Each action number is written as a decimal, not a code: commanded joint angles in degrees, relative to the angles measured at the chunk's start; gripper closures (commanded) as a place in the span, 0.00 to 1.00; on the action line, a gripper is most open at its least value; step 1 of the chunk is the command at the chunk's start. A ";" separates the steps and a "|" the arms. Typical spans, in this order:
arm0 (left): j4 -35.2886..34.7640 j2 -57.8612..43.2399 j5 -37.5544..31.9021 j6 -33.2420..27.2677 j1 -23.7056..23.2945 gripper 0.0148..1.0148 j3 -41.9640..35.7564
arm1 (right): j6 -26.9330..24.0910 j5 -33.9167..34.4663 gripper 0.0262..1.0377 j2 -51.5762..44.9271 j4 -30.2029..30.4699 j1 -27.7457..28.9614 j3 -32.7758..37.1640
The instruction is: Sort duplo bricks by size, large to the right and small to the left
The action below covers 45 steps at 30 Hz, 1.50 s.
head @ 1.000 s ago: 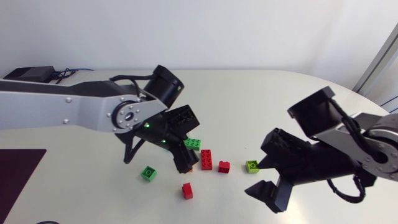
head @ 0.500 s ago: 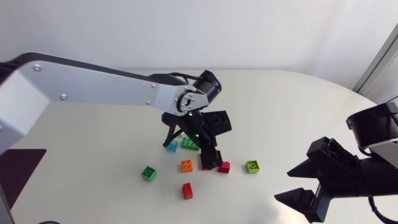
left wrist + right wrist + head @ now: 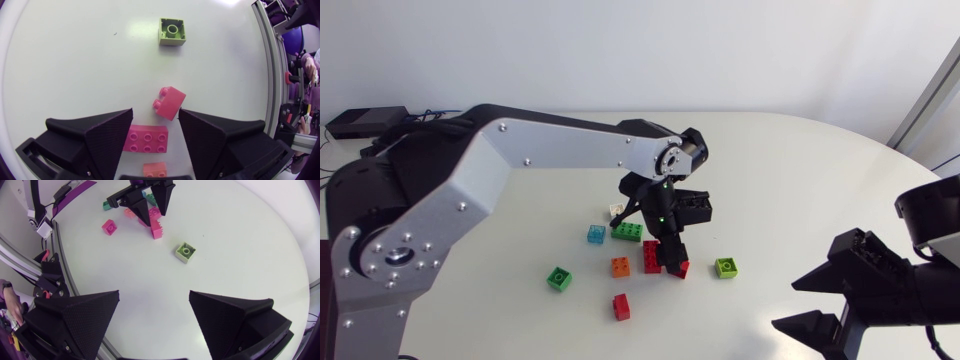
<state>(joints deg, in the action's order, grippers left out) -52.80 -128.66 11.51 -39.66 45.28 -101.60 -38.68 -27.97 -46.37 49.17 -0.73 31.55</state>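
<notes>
Left pincer (image 3: 156, 112) swung rightward | apart, straddling small red brick (image 3: 170, 102) | right pincer (image 3: 154, 293) apart

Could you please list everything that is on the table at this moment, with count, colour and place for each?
large red brick: one, red, middle of the cluster.
large green brick: one, dark green, behind the large red brick.
small red bricks: two, red; one at the cluster's front, one between the left gripper's fingers.
orange brick: one, orange, left of the large red brick.
small green brick: one, green, cluster's left end.
lime brick: one, lime green, right end, apart.
light blue brick: one, beside the large green brick.
white brick: one, white, rearmost.
black box: one, black, far left corner.
left gripper: black, open, over the red bricks.
right gripper: black, open, empty, front right.
</notes>
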 commanded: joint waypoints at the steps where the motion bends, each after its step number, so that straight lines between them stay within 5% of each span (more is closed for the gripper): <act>1: -1.61 -2.21 -0.43 -1.65 1.13 0.40 -2.02 | -1.93 -0.69 0.03 -0.39 0.84 0.38 -0.09; 9: -3.19 -3.88 -0.43 -1.56 3.06 0.41 -2.72 | -2.28 -0.95 0.03 -1.44 -0.56 0.56 -0.70; 12: -3.19 -4.58 -0.35 -1.65 3.33 0.73 -2.28 | -2.63 -0.95 0.03 -1.97 -0.74 0.82 -0.61; 22: 0.24 4.38 -0.26 -1.82 0.95 0.79 8.35 | -3.51 -1.04 0.03 -7.33 -4.34 2.14 -0.09; 28: 1.64 20.56 0.09 -3.85 -4.76 0.79 22.59 | -3.16 -1.21 0.03 -10.85 -6.10 1.52 0.97; 33: 1.38 34.62 0.01 -8.77 -14.95 0.79 36.74 | -0.79 -1.13 0.03 -12.34 -8.39 -1.03 1.32; 40: 8.15 38.40 -2.10 -15.54 -28.75 0.78 51.86 | 6.86 2.92 0.03 -18.58 -14.80 -10.08 3.52; 45: 13.16 37.78 -2.10 -15.89 -31.74 0.78 55.46 | 12.75 11.53 0.03 -28.16 -21.39 -15.79 7.74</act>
<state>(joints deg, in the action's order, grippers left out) -41.39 -90.91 8.99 -53.41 14.09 -47.24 -29.45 -18.57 -70.67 29.47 -15.20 37.01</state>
